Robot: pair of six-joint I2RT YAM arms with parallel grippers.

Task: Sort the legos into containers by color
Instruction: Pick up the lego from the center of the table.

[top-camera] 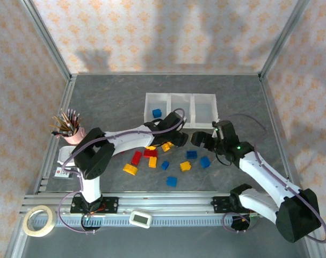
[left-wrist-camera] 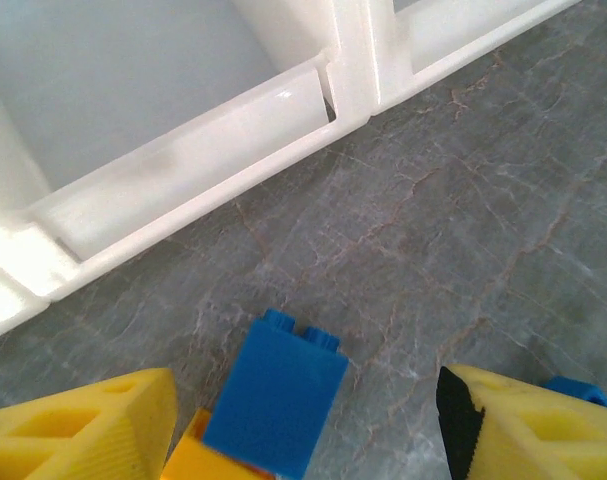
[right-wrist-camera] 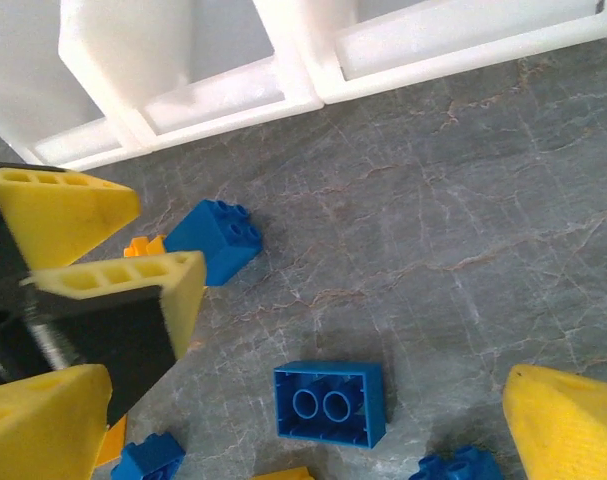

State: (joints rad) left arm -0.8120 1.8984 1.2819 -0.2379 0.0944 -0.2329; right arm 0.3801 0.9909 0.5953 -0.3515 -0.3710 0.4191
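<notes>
Blue is the colour to grasp. The left gripper (left-wrist-camera: 305,385) stands spread around a blue brick (left-wrist-camera: 271,405), with a yellow finger (left-wrist-camera: 83,430) on each side and a gap at both, so nothing is pinched yet. The brick rests partly on an orange brick (left-wrist-camera: 198,458), on the table (left-wrist-camera: 463,230) just short of the bins (top-camera: 190,110).

To do this well, centre the jaws so both pads meet the flat sides together. A one-sided touch would likely push the brick off its perch or drag the orange one along. Lift straight up, clear the near wall (left-wrist-camera: 183,170), then let go over the left bin (top-camera: 147,110), where a blue lego (top-camera: 157,113) lies. The right gripper (top-camera: 199,138) hovers wide open close by, above a second blue brick (right-wrist-camera: 331,403), and should keep clear.
</notes>
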